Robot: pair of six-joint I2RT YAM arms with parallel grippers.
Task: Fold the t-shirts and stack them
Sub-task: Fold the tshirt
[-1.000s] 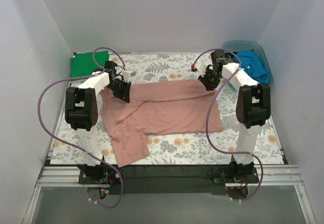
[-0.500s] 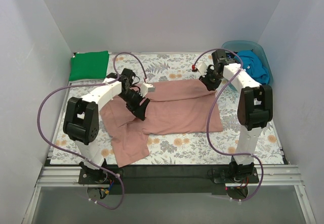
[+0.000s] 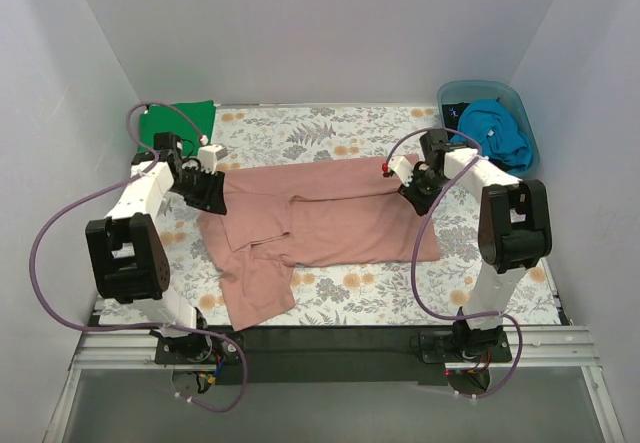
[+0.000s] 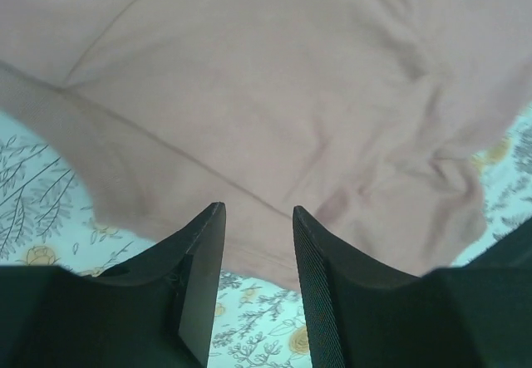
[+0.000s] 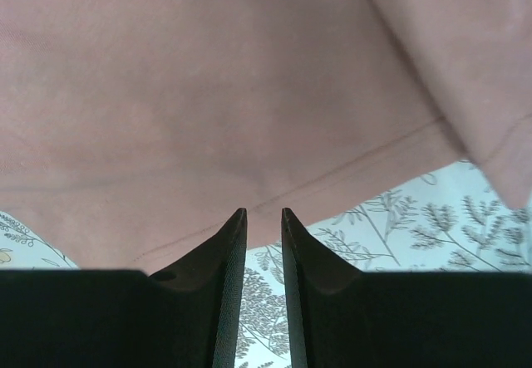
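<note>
A dusty pink t-shirt [image 3: 330, 213] lies spread on the floral covering, with one crumpled sleeve hanging toward the near left. My left gripper [image 3: 213, 195] is open and empty, low over the shirt's left edge. In the left wrist view [image 4: 258, 214] the pink cloth [image 4: 291, 94] lies just beyond the fingertips. My right gripper [image 3: 412, 191] is over the shirt's upper right edge. In the right wrist view [image 5: 263, 214] its jaws stand a narrow gap apart with nothing between them, and the pink hem [image 5: 208, 94] is just ahead. A folded green t-shirt [image 3: 178, 123] lies at the back left. A blue t-shirt [image 3: 497, 128] sits bunched in the tub.
The teal plastic tub [image 3: 450, 91] stands at the back right corner. The floral table covering [image 3: 320, 128] spans the table. White walls close in the left, back and right sides. Purple cables loop off both arms.
My left arm swung from over the shirt's middle back to its left edge, and the pink cloth's upper left part now lies flatter. My right gripper shifted slightly toward the near side.
</note>
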